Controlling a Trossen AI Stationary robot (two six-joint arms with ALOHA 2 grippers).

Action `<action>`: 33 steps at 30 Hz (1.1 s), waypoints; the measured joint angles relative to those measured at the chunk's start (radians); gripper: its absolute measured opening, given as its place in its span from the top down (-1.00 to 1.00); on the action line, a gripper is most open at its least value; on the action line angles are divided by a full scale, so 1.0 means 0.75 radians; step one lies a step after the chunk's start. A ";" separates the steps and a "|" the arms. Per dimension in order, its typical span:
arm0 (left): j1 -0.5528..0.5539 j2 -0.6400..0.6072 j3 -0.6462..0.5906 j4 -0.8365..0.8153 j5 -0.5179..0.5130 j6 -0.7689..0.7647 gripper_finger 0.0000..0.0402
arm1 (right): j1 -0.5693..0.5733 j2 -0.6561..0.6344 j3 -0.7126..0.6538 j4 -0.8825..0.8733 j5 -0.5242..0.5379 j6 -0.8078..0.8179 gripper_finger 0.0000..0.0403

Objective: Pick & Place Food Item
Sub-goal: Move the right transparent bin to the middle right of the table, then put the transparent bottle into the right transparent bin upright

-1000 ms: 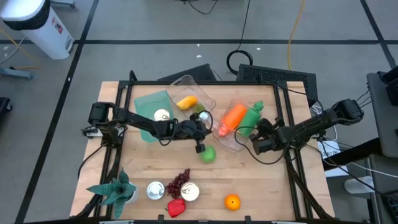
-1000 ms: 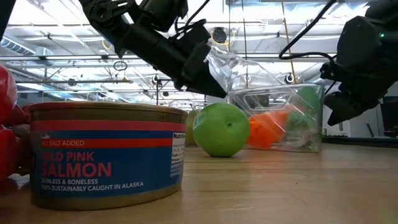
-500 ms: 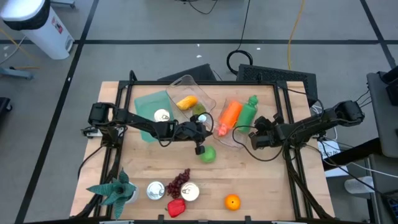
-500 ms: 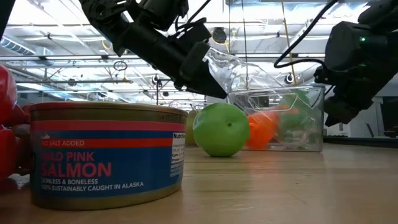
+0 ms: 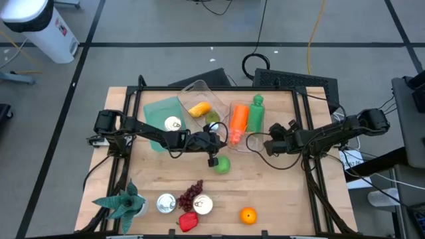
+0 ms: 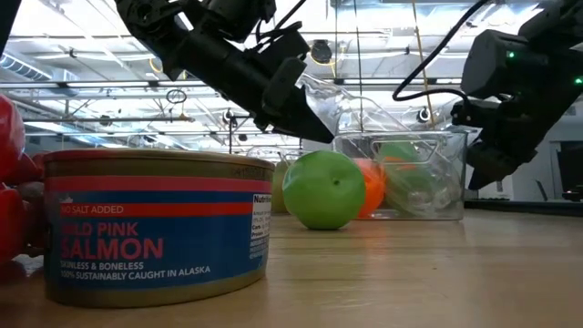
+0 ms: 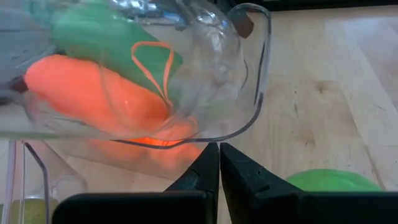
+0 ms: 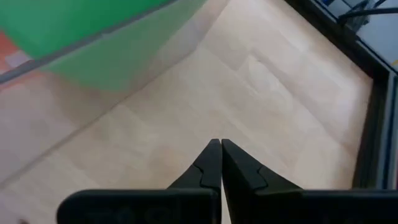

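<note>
A clear plastic container (image 5: 243, 125) lies on the table with an orange carrot (image 5: 238, 119) and a green bottle (image 5: 255, 114) inside. A green apple (image 5: 222, 164) sits on the wood near it. My left gripper (image 5: 216, 142) is shut just left of the container, its tips by the open rim (image 7: 249, 124). My right gripper (image 5: 269, 145) is shut beside the container's near right corner. In the low view it (image 6: 481, 169) stands next to the right wall (image 6: 466, 173). My left gripper has its shut fingertips (image 7: 211, 155) right under the container's curved rim (image 7: 205, 138), slanting down from the table's left; whether they touch it I cannot tell. My right gripper stands with its outer side at the container's near right corner (image 5: 256, 145). Its tips (image 8: 214, 152) point at bare wood, so I cannot tell whether it touches.
A second clear container (image 5: 202, 103) holding a yellow item stands at the far side beside a green board (image 5: 161, 114) and a can (image 5: 172, 123). Along the near edge are a plant (image 5: 123, 202), cans (image 5: 166, 202), grapes (image 5: 192, 192), a red pepper (image 5: 188, 221) and an orange (image 5: 248, 215).
The container with the carrot and the green bottle has turned about on the table. Its far end has swung toward the table's left, and it now points at the far edge. My right gripper has moved a little toward the far edge alongside it, staying shut.
</note>
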 joint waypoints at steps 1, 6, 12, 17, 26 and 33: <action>0.000 0.000 0.000 -0.003 0.000 0.002 0.89 | 0.000 -0.001 0.000 0.004 -0.014 -0.001 1.00; 0.000 0.000 0.001 -0.034 0.000 0.006 0.89 | 0.003 -0.036 -0.001 0.016 -0.095 0.004 1.00; 0.000 0.000 0.001 -0.083 -0.001 0.011 0.89 | 0.035 -0.145 0.000 0.016 -0.163 0.002 1.00; -0.001 -0.017 0.000 -0.135 -0.001 0.032 0.89 | 0.093 -0.244 -0.001 0.014 -0.164 0.002 1.00; -0.001 -0.146 0.001 -0.260 -0.001 0.035 0.89 | 0.160 -0.307 -0.001 0.009 -0.164 0.021 1.00; 0.003 -0.156 0.001 -0.277 -0.001 0.060 0.89 | 0.169 -0.307 -0.001 0.008 -0.164 0.057 1.00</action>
